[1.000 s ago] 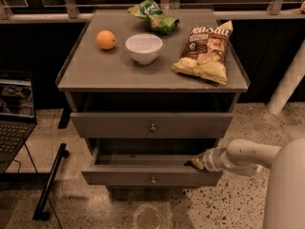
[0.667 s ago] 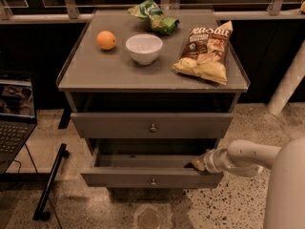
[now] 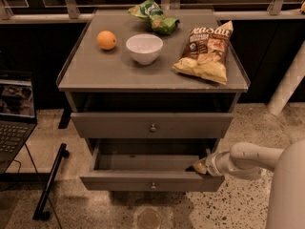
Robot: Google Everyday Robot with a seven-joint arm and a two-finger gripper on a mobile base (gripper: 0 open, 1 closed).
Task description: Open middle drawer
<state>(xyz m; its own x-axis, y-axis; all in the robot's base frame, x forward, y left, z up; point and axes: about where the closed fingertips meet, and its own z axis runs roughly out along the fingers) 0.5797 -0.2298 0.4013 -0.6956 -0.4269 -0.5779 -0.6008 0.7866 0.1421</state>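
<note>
The middle drawer (image 3: 119, 180) is a grey flat front with a small round knob (image 3: 152, 185). It stands pulled out well past the drawer above it, and its dark inside (image 3: 143, 162) shows. My gripper (image 3: 198, 167) comes in from the right on a white arm (image 3: 248, 159). Its tip rests at the top edge of the drawer's front, at the right corner. The upper drawer (image 3: 119, 125) with its knob (image 3: 153, 127) stands out only a little. No drawer shows below the middle one.
On the cabinet top (image 3: 95, 73) lie an orange (image 3: 106, 40), a white bowl (image 3: 144, 48), a green bag (image 3: 155, 15) and a chip bag (image 3: 206, 51). An open laptop (image 3: 14, 113) is at the left, with a black stand leg (image 3: 50, 182) on the floor. A white post (image 3: 288, 82) stands at the right.
The gripper stays at the drawer's right front corner. The drawer front and gripper sit only slightly lower in view than before.
</note>
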